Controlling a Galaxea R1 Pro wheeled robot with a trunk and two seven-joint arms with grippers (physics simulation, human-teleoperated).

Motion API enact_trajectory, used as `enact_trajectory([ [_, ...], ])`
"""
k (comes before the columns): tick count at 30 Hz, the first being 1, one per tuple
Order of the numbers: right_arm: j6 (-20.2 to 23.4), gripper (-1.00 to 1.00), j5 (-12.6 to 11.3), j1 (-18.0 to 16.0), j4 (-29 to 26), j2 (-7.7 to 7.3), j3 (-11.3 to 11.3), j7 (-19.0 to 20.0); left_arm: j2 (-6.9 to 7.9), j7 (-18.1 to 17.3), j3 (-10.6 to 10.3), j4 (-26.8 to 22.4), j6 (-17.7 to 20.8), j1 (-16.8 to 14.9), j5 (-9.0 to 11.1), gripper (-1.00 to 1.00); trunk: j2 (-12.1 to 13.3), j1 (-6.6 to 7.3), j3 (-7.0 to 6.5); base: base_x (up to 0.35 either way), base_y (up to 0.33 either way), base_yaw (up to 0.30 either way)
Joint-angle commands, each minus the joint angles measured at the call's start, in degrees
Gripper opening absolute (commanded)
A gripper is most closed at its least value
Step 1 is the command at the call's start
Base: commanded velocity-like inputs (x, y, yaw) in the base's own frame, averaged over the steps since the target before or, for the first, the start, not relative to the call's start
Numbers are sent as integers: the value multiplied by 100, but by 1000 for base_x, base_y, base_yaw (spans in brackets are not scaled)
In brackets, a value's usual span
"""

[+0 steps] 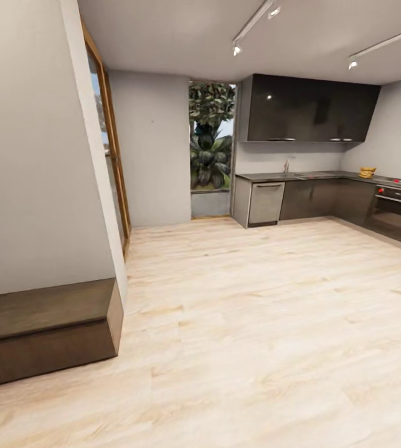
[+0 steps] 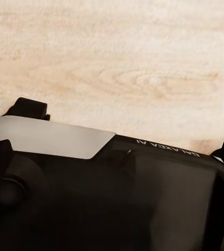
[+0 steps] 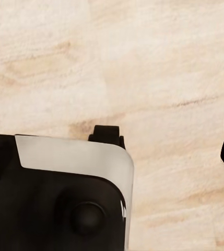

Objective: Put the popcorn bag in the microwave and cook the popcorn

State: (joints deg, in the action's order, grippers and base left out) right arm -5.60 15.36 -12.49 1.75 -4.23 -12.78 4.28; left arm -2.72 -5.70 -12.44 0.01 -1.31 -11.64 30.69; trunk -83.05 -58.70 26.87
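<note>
Left pincer (image 2: 125,128) and right pincer (image 3: 169,144) hang fingers apart, empty, over the wood floor (image 1: 256,323). The kitchen surface (image 1: 300,176) lies far ahead.

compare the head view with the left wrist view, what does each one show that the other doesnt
The head view takes in the kitchen: a grey countertop on dark cabinets, a built-in oven, a yellow thing, perhaps the popcorn bag, too small to be sure, a window with a plant and a dark bench. The left wrist view looks down at a black and silver piece of the robot's body. Both show the light wood floor.
</note>
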Motion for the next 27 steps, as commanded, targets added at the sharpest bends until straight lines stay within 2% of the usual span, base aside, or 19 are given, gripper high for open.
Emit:
enact_trajectory([
  [1, -28, 100, 46, -8, 18, -1, -48, 11, -1, -19, -48, 8, -16, -5, 60, 100, -3, -3, 6, 322, 0, -91],
  [27, -10, 100, 46, -8, 18, 1, -41, 16, 21, -19, -48, 6, -18, -5, 60, 100, -3, -3, 6, 315, 0, -162],
])
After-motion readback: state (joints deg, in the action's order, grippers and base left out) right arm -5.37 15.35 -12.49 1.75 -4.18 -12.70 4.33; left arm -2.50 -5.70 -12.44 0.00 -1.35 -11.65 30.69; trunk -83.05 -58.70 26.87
